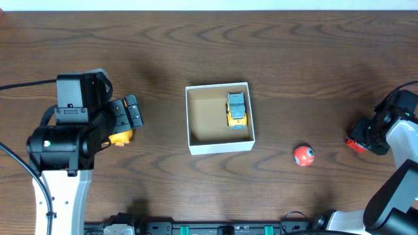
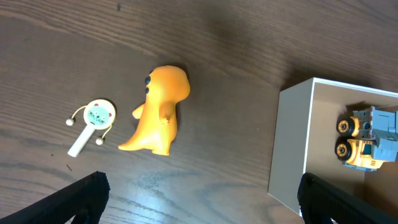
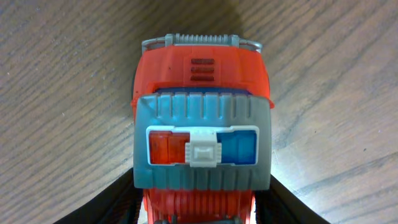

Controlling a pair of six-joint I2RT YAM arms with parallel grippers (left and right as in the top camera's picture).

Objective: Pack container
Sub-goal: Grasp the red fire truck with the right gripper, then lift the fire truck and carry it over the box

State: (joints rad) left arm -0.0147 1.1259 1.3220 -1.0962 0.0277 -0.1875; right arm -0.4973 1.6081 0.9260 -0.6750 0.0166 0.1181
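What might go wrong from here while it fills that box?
The red car sits between the fingers of the right gripper, far from the container; it may slip on the way. The yellow truck occupies the container's side nearest that arm, so the car could land on it. The open left gripper might nudge the dinosaur.

Overhead looks straight down on the table [image 1: 294,65]; left wrist, nearer, shares the container [image 1: 221,145]; right wrist crowds a red car [image 3: 202,81].
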